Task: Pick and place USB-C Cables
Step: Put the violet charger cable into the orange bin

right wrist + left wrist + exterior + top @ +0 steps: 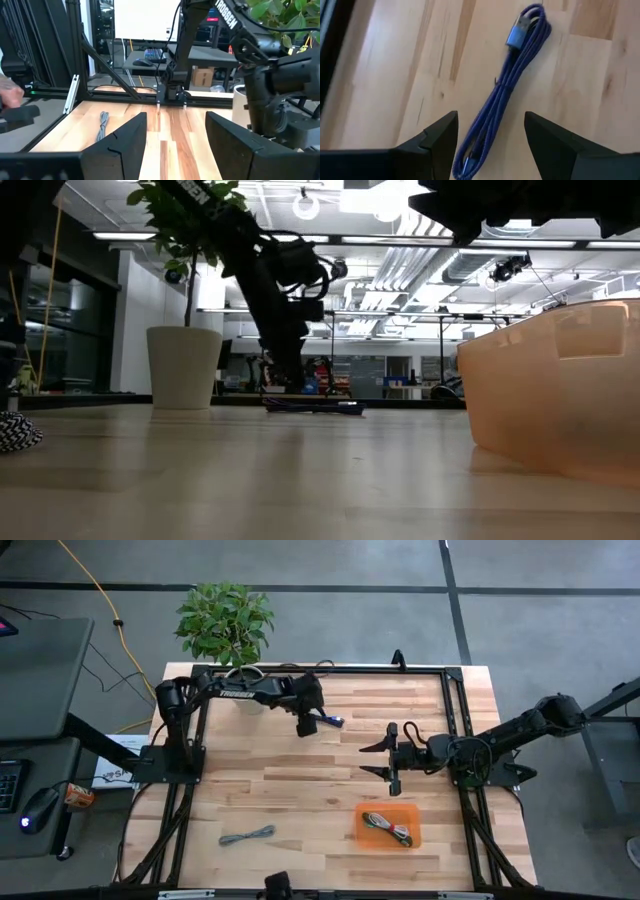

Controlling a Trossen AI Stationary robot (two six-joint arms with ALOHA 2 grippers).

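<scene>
USB-C cables: three bundles noted. The dark blue cable (331, 721) lies flat on the table (300, 800) near the far edge, toward the left arm's side, in a long narrow coil with a metal plug showing at one end (516, 35). In the low view it shows as a dark strand on the wood (315, 407), directly beneath the left arm. The grey cable (247, 835) lies by itself on the near part of the table, well apart from the others; the right wrist view also catches it (102, 125). The green cable (388, 828) rests inside the orange tray (364, 812), which sits on the near right part of the table.

Left gripper (306, 725): positioned just over the dark blue cable, fingers partly open. In its wrist view one finger (440, 137) stands on each side of the cable's near end, neither seen touching it. It holds nothing.

Right gripper (380, 760): held above bare wood near mid-table, beyond the tray, fingers partly open and empty.

Other: a potted plant (228, 625) stands at the far left corner
</scene>
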